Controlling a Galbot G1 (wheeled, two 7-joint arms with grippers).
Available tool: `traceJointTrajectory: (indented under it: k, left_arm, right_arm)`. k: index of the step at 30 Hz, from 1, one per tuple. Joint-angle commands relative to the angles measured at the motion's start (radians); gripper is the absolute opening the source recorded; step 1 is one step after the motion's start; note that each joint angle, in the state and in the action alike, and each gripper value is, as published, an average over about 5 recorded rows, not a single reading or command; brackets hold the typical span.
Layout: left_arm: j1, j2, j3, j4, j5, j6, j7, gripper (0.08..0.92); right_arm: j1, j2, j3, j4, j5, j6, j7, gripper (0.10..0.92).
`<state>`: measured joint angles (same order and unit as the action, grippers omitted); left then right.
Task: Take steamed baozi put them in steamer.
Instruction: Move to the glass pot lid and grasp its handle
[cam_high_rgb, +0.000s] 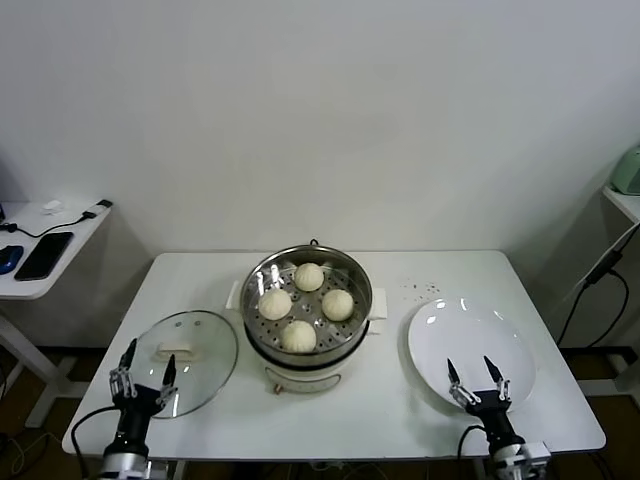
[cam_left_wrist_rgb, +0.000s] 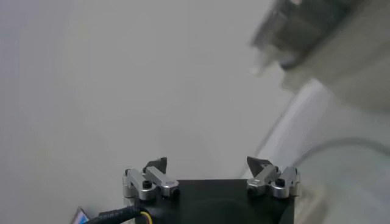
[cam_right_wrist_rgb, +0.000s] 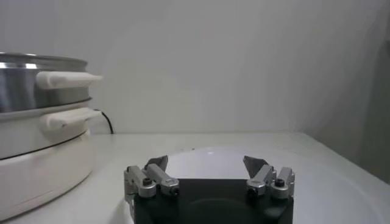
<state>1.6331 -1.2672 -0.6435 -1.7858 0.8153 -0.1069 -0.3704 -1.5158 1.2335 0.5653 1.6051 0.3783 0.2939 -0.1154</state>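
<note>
Cream-white buns (cam_high_rgb: 305, 305), all four, sit on the holed tray in the steamer (cam_high_rgb: 357, 272) mid-table. Plate (cam_high_rgb: 520, 350) bare. Left claw (cam_high_rgb: 145, 371) over glass lid (cam_high_rgb: 215, 350), right claw (cam_high_rgb: 476, 376) over plate's near edge, both wide, empty. Looks done imo; any next move w/ arms kept low, clear of pot.

- No readable text, label, brand, number or sign anywhere: none on the steamer (cam_high_rgb: 307, 300), the white plate (cam_high_rgb: 470, 340), the glass lid (cam_high_rgb: 187, 360) or the table (cam_high_rgb: 400, 420).
</note>
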Motion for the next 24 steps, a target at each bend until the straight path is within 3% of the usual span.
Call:
traceJointTrajectory:
  k: [1,24]
  left_arm:
    - [-0.115,0.02,0.009,0.243,0.451,0.096,-0.104,0.823]
    - [-0.332,0.013,0.055,0.43,0.487,0.116,-0.095,0.823]
  right_arm:
    - [-0.041,0.056,0.013,0.04,-0.047,-0.03,0.018,0.823]
    - [-0.047,0.073,0.036,0.078,-0.049,-0.058,0.037,0.823]
